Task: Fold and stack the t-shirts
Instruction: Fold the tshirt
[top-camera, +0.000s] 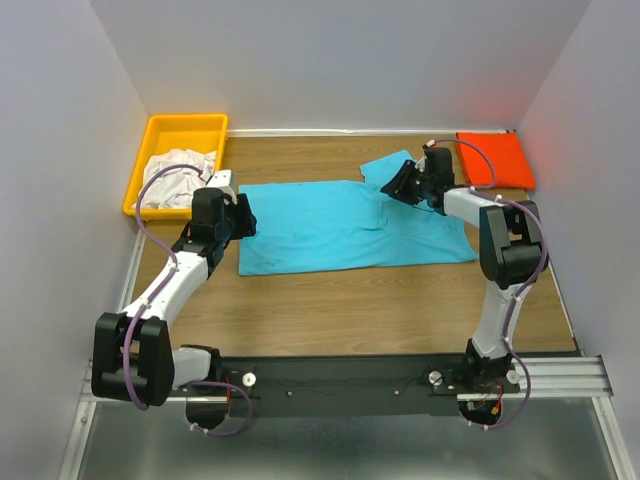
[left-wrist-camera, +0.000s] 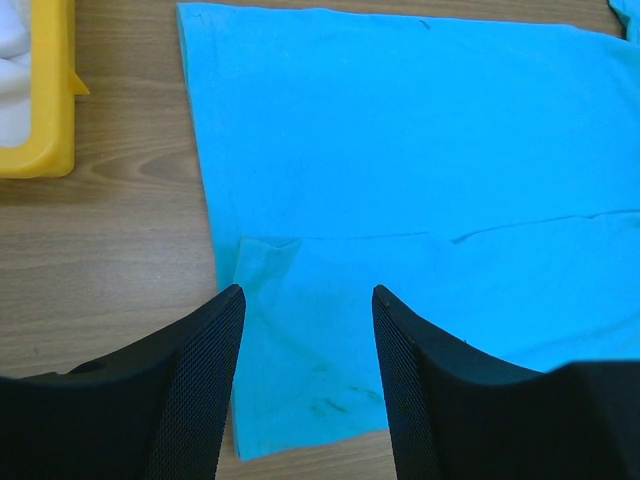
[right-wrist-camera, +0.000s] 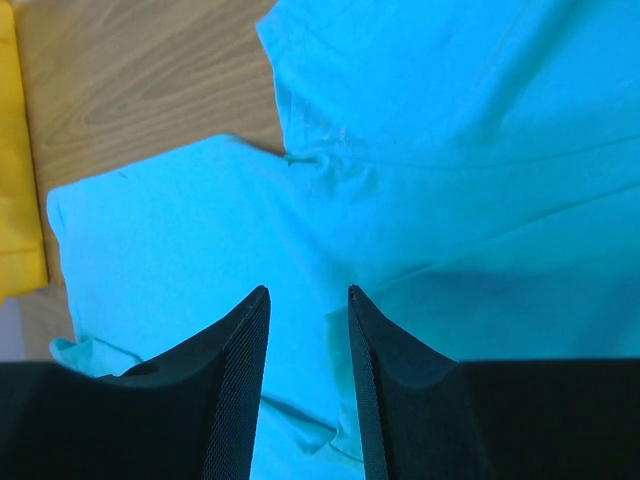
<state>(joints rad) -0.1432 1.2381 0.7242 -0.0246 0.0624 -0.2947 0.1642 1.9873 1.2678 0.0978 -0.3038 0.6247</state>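
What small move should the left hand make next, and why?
Probably lower the left hand and pinch the edge of the turquoise t-shirt below it. It hangs open right over that edge, the shirt lies spread wide, not yet folded small, and the right hand is open too, holding nothing.

Bare bench lay open between the turquoise t-shirt and the arm bases; a yellow bin of white t-shirts blocked the far-left corner; an orange-red t-shirt filled the far-right one; grey walls closed in three sides.
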